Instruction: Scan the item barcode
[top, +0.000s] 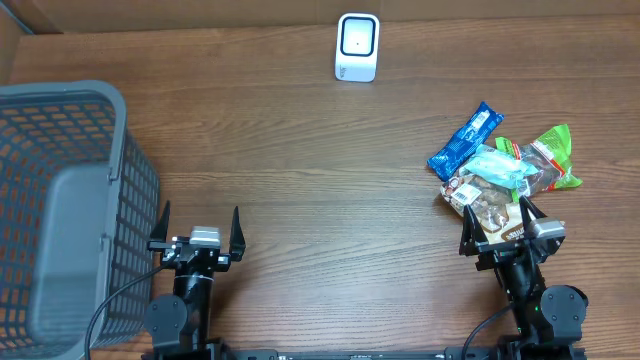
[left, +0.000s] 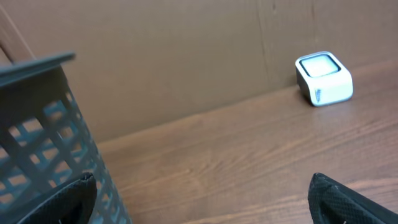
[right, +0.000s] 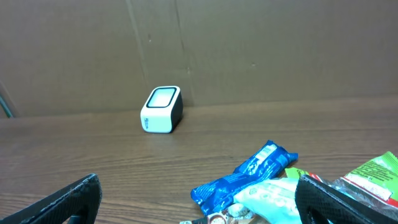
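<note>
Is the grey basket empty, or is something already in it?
Empty, as far as shown: the overhead view shows only the bare floor of the basket; its left edge is out of frame.

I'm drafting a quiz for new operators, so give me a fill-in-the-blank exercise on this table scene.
1. The left tool and the right tool both hold their jaws ___.
2. The scanner has a ___ body.
3. The mesh basket stands beside the ___ tool.
4. The blue packet lies in the snack pile ahead of the ___ tool.
Missing words: open; white; left; right.
</note>
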